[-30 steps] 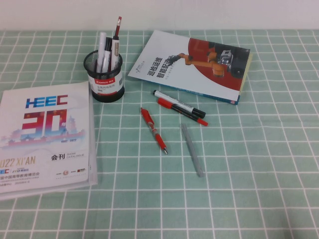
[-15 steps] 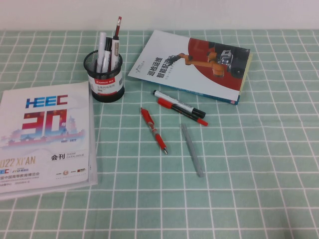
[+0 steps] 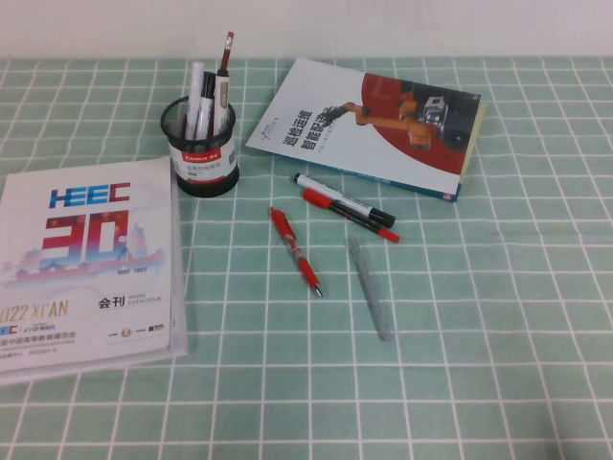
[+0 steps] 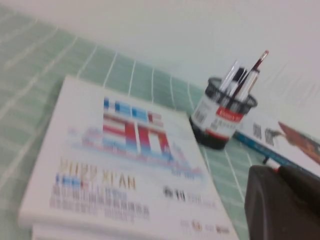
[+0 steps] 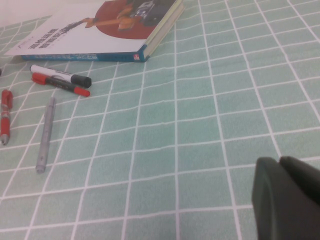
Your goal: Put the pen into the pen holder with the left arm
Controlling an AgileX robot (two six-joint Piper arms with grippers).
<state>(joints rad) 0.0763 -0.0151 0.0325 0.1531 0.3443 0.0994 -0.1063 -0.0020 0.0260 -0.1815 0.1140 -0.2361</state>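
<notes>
Nothing has shifted on the tabletop (image 3: 498,383) since the earlier frames: every pen and book lies where it did, and neither arm has entered the high view. The pen (image 3: 295,250), a short red click pen with a pale middle band and silver tip, lies flat on the green checked cloth, well apart from the pen holder (image 3: 202,146), which stands upright behind it to the robot's left, next to the far corner of the white HEEC catalogue (image 3: 86,264). The black mesh holder already carries several upright pens.

Just beyond the click pen lie a white-and-black marker (image 3: 343,200) and a thin red-and-black marker (image 3: 351,215), side by side, with a grey translucent stick pen (image 3: 369,287) to its right and a robotics book (image 3: 374,125) further back.

The left gripper (image 4: 282,202) shows only as a dark block at the edge of its wrist view, hanging above the catalogue; it is shut, with nothing in it. The right gripper (image 5: 287,197) is likewise a dark block over bare cloth, and it is shut and empty too.

I judge the pen light, stiff and smooth, likely to roll or slip. Taking it across the pale middle band, square to its length, looks safest.
</notes>
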